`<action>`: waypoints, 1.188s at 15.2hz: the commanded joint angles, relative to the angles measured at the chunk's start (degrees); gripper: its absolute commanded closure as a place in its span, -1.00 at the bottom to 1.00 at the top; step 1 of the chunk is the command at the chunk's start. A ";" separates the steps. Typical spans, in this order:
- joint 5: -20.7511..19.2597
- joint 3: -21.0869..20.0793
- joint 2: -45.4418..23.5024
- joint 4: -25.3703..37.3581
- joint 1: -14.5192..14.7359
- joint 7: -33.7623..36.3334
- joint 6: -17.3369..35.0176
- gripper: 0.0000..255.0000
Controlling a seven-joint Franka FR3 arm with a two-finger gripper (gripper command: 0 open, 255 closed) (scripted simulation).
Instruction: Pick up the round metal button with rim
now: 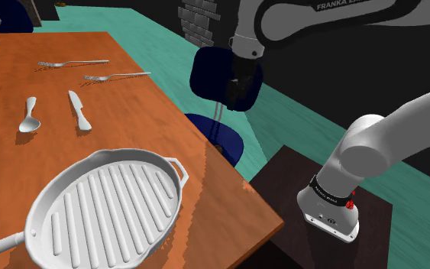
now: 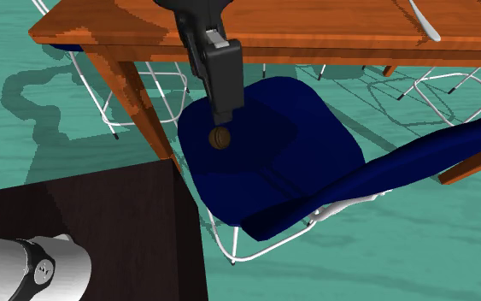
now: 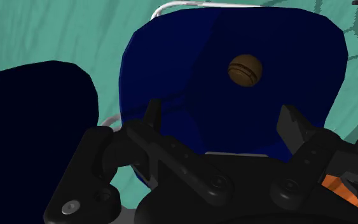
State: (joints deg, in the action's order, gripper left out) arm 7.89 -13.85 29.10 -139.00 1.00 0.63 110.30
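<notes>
A small round brown button [image 3: 245,70] with a raised rim lies on the dark blue chair seat [image 3: 285,57], beside the wooden table. In the second exterior view the button [image 2: 219,138] sits just under the tips of my black gripper [image 2: 224,115], which hangs down over the seat [image 2: 290,145]. In the wrist view my gripper [image 3: 220,113] is open, with its fingers [image 3: 153,116] wide apart. The button lies ahead of the fingertips, nearer one finger than the other, and nothing is between them.
An orange wooden table [image 1: 152,115] carries a white ribbed grill pan [image 1: 106,206], two forks [image 1: 72,63], a spoon [image 1: 28,116] and a knife [image 1: 79,111]. The chair's blue backrest [image 2: 452,154] rises beside the seat. My dark stand [image 2: 85,222] is close to the table leg [image 2: 140,103]. The floor is teal.
</notes>
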 commanded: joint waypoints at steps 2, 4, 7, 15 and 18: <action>-0.04 -2.40 -4.35 -0.97 0.35 2.50 3.30 -1.00; -0.30 -4.06 -7.83 -1.13 0.54 4.37 5.55 -1.00; -1.13 -6.41 -13.50 -0.95 0.78 7.39 8.86 -1.00; -3.85 -9.13 -23.44 -1.26 1.06 12.20 16.07 -1.00; -4.59 -9.28 -25.29 -2.05 0.99 12.77 18.60 -1.00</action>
State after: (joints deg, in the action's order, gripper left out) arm 3.68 -23.08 4.70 -140.97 2.04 13.12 127.97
